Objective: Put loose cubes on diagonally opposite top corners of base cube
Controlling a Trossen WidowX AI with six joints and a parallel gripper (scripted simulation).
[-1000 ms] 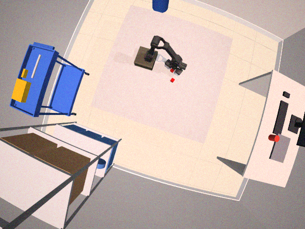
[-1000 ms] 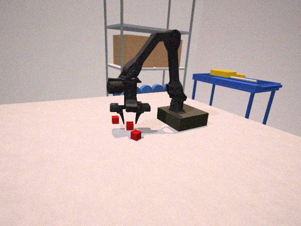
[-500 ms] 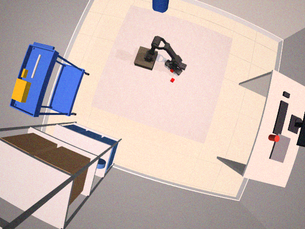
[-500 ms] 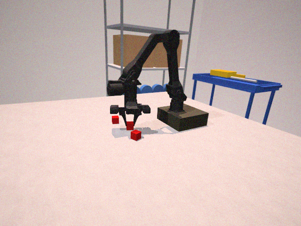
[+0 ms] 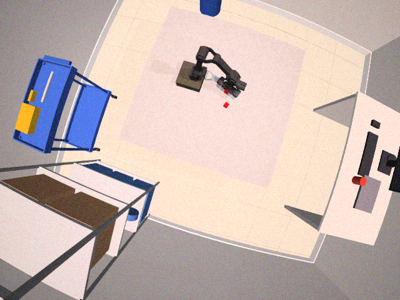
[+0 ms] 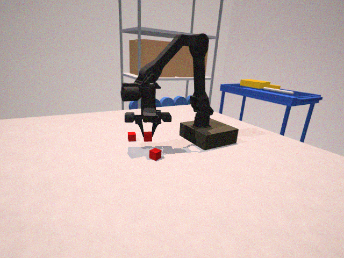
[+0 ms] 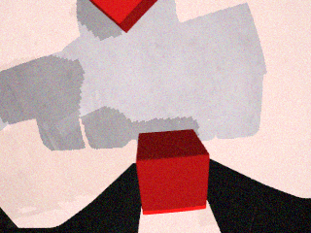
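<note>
My gripper (image 5: 226,90) (image 6: 148,134) (image 7: 170,167) points down and is shut on a red cube (image 5: 226,91) (image 6: 148,136) (image 7: 172,182), with a finger on each side. The held cube looks level and slightly above the table. A second red cube (image 5: 225,104) (image 6: 155,153) (image 7: 123,11) sits turned at an angle on the table, nearer the exterior camera. A third red cube (image 6: 131,136) sits on the table to the left in the exterior view; it is hidden in the other views. The cubes look alike, so I cannot tell which is the base cube.
The arm stands on a dark block (image 5: 188,77) (image 6: 221,137) on the pale table top (image 5: 200,139) (image 6: 172,200). Beyond the table are a blue cart (image 5: 48,119) (image 6: 258,93) and a shelf rack (image 6: 138,55). The arm's shadow falls around the cubes.
</note>
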